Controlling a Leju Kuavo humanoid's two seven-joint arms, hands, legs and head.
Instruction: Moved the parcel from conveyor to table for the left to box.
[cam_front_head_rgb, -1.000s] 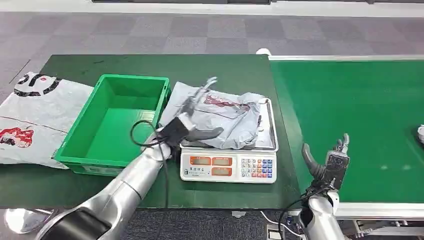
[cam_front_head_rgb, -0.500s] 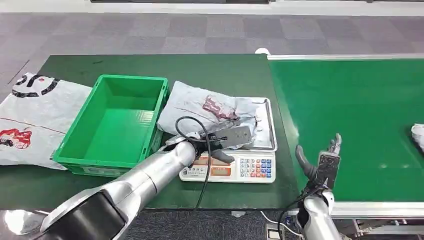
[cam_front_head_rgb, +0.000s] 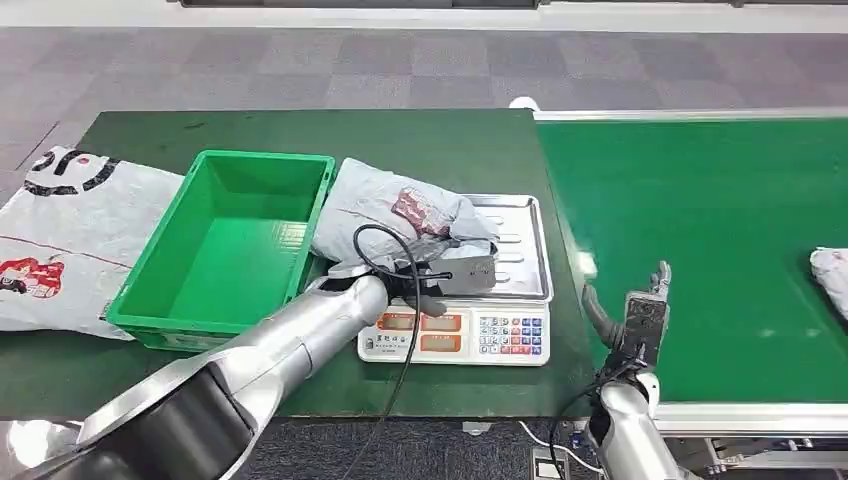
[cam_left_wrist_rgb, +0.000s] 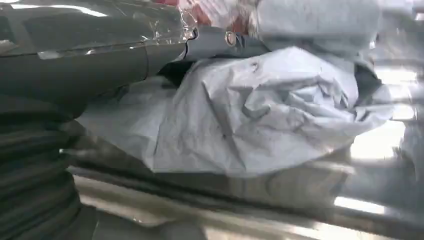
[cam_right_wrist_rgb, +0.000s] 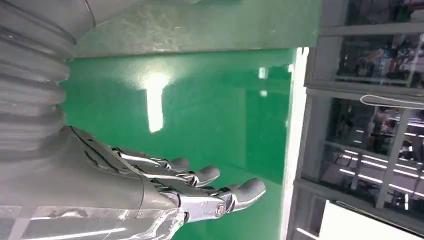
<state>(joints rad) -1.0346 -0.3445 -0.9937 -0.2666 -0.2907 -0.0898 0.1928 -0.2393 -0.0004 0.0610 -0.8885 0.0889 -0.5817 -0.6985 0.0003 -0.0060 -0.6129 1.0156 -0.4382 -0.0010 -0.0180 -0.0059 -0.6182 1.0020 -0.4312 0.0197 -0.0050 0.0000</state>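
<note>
The grey parcel (cam_front_head_rgb: 400, 208), a crumpled plastic mailer with a red label, lies bunched on the left part of the scale's steel tray (cam_front_head_rgb: 522, 218), its far end leaning toward the green box (cam_front_head_rgb: 230, 240). My left hand (cam_front_head_rgb: 455, 272) grips the parcel's near edge. In the left wrist view its fingers (cam_left_wrist_rgb: 100, 55) stretch over the wrinkled parcel (cam_left_wrist_rgb: 260, 115), with the shiny tray below. My right hand (cam_front_head_rgb: 640, 315) stands open at the conveyor's near left edge, fingers (cam_right_wrist_rgb: 200, 192) spread and holding nothing.
The weighing scale (cam_front_head_rgb: 455, 335) sits on the dark green table beside the empty green box. Printed white bags (cam_front_head_rgb: 60, 230) lie at the table's left end. The bright green conveyor (cam_front_head_rgb: 700, 220) carries another grey parcel (cam_front_head_rgb: 830, 275) at the far right.
My left hand came down from above the parcel to its near edge and closed on it. The parcel has bunched up and shifted left toward the box. The right hand sank slightly.
</note>
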